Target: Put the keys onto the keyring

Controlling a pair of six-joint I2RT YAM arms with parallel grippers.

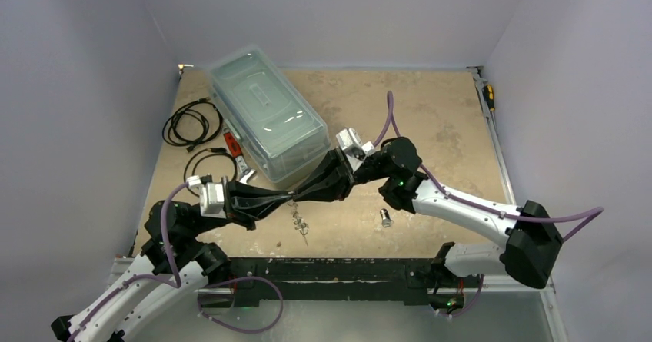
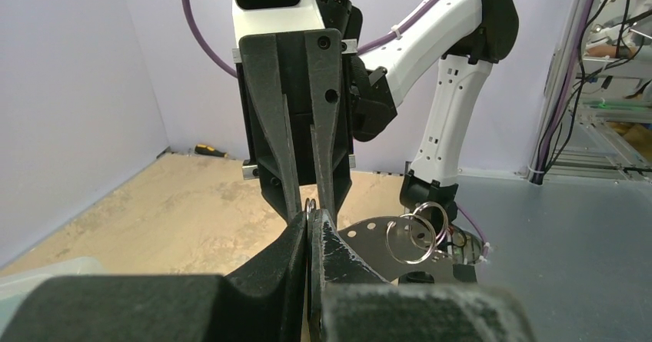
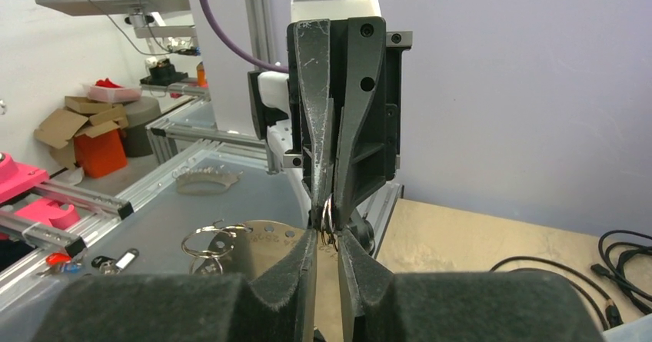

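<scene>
My left gripper and right gripper meet tip to tip above the table's front middle. The left gripper is shut on a small metal ring of the keyring. The keyring's pale band with holes sticks out to the front, carrying larger rings. It hangs below the tips in the top view. The right gripper has its jaws a narrow gap apart on either side of that ring. A dark and silver key lies on the table. The green and blue keys are out of view.
A clear plastic box stands at the back left, close behind the right gripper. Coiled black cables lie left of it, with small red and silver items beside them. Walls enclose the table on three sides.
</scene>
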